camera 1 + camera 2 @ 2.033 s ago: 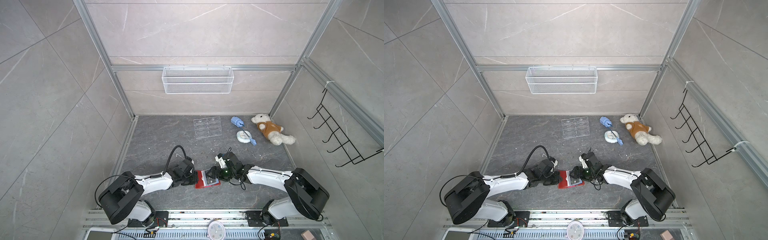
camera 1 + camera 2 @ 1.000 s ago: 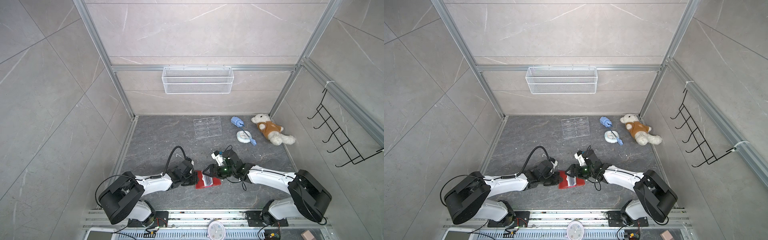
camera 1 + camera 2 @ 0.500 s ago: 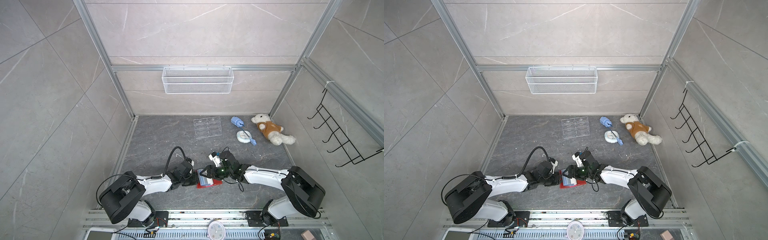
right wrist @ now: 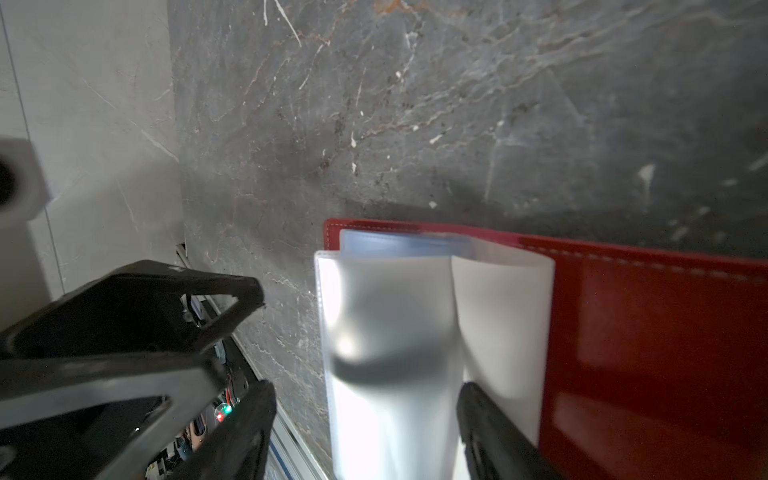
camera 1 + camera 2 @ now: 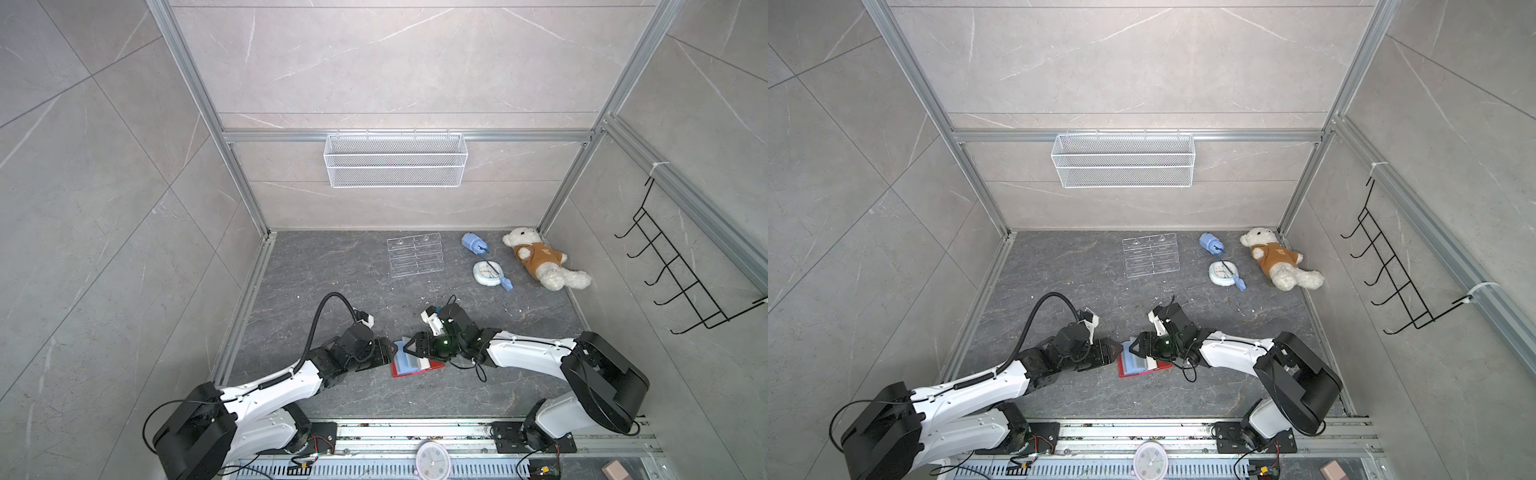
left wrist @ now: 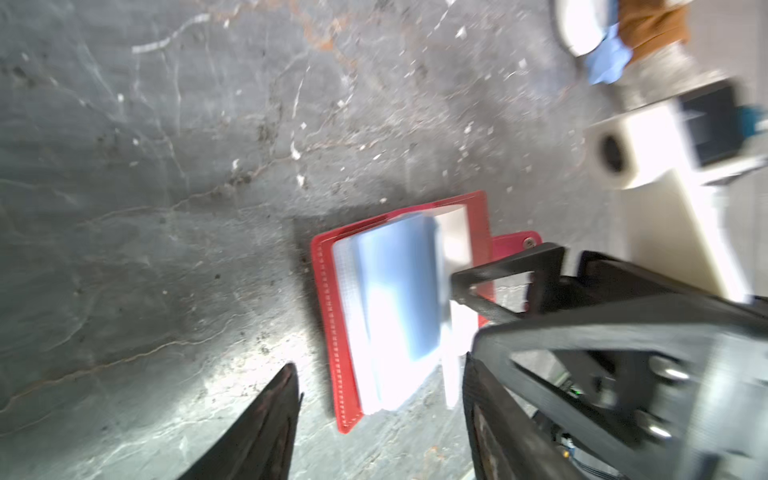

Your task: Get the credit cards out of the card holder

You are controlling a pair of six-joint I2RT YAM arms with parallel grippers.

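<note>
while card holder (image 6: 395, 307) lies open, left gripper (image 6: 378, 365) spread beside it, right gripper (image 4: 365, 386) spread astride sleeves (image 4: 395, 316).

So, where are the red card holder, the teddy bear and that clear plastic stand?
card holder (image 4: 644, 332): right wrist view, on its red inside cover.
teddy bear (image 5: 536, 254): in a top view, on its brown shirt.
clear stand (image 5: 414, 255): in a top view, on its middle tier.

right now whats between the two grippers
The open red card holder lies between the left gripper and the right gripper; both top views show it.
</note>
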